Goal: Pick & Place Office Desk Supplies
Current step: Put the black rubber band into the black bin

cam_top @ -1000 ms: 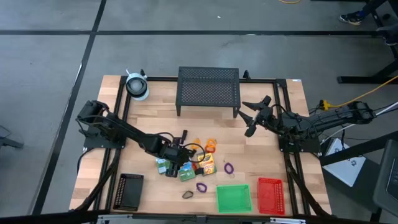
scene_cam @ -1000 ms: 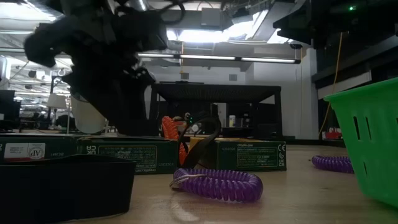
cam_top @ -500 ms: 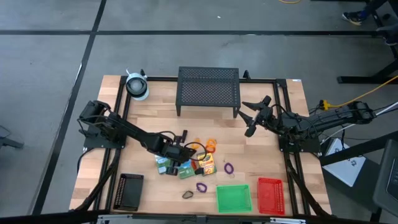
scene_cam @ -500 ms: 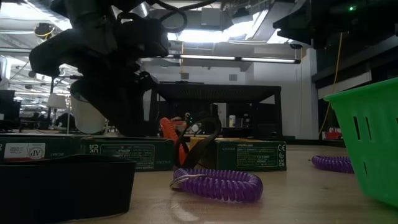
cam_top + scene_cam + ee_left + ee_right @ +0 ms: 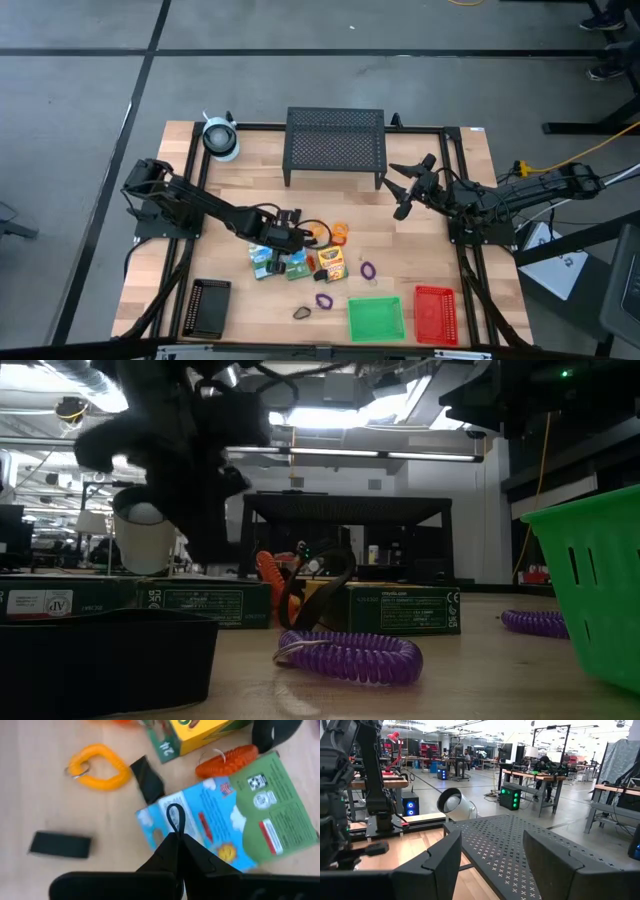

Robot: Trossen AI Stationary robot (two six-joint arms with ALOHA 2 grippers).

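Lying in a loose cluster on the tabletop (image 5: pixel 250 195) are the office supplies: green-white card boxes (image 5: pixel 268 262), a yellow-green crayon box (image 5: pixel 331 262), an orange loop (image 5: pixel 338 234) and purple loops (image 5: pixel 324 300) nearer the front edge. In the left wrist view a blue-and-green card box (image 5: pixel 235 817) lies flat, with an orange coil (image 5: pixel 227 761) touching its edge, a yellow loop (image 5: pixel 97 766) well beside it and a small black bit (image 5: pixel 60 844) apart on the wood.

The left tool (image 5: pixel 291 237) hangs over the cluster with its fingers pressed together; a thin black loop (image 5: pixel 175 818) shows at their tips over the blue box, but whether it is gripped I cannot tell.

Along the front edge stand three trays: black tray (image 5: pixel 209 307), green tray (image 5: pixel 376 319), red tray (image 5: pixel 435 314). From above, all three look empty.

The right tool (image 5: pixel 405 188) waits beside the black mesh stand (image 5: pixel 335 143), fingers spread wide, holding nothing. A whitish container (image 5: pixel 220 137) sits at the back corner.
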